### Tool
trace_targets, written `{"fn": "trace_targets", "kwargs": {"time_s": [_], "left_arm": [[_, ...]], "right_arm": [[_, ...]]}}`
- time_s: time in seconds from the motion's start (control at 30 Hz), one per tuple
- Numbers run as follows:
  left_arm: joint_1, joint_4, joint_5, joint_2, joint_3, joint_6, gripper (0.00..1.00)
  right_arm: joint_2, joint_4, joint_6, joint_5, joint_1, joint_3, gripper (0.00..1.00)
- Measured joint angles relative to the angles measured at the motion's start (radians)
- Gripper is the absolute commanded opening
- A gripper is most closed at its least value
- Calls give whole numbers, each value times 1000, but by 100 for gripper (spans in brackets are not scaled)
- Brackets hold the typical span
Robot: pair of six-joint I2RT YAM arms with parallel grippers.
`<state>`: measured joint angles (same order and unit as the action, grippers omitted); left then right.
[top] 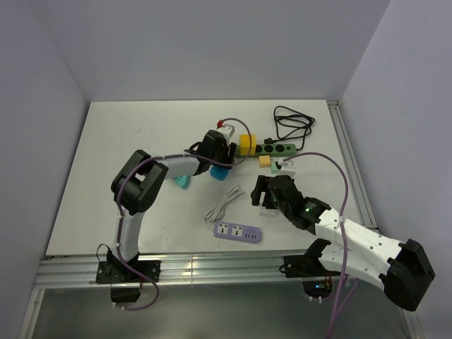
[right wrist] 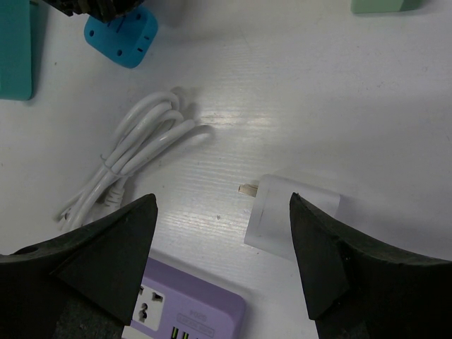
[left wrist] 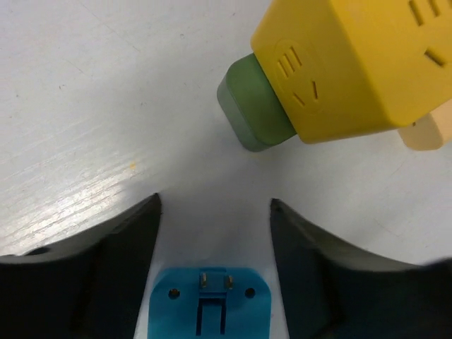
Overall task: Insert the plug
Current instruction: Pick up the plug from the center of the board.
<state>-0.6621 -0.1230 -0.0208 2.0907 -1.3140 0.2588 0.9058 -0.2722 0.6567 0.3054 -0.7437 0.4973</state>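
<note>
Hovering wide open, our right pincer (right wrist: 222,205) has the white plug (right wrist: 272,215) on the table (right wrist: 318,92) just below, off-centre; we should centre over it, then close on its flat sides.

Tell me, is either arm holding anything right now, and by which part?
The right gripper is open and empty above a white plug. The left gripper straddles a blue plug by its sides; it is opening, not gripping it.
</note>
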Motion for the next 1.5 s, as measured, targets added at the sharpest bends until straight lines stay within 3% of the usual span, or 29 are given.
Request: {"fn": "trace_targets", "kwargs": {"time_s": [0.17,0.3,0.5,0.83,1.23,1.5], "left_arm": [[4,-36,7,-36,58,16,73],[8,-39,8,-53,85,23,54],[9,-51,14,-54,95,24,50],[9,-74,18,-65,126,24,26],[9,-58,21,-116,151,38,19],[9,-59,51,-290,224,64,20]], "right_arm": [[0,0,0,0,0,0,82],[0,0,0,-2,0,0,82],[0,0,0,-3,0,0,82],[0,1,0,-3,0,0,82],[0,6,-8,-16,0,0,79],[-6,50,-40,-113,-2,3,74]]}}
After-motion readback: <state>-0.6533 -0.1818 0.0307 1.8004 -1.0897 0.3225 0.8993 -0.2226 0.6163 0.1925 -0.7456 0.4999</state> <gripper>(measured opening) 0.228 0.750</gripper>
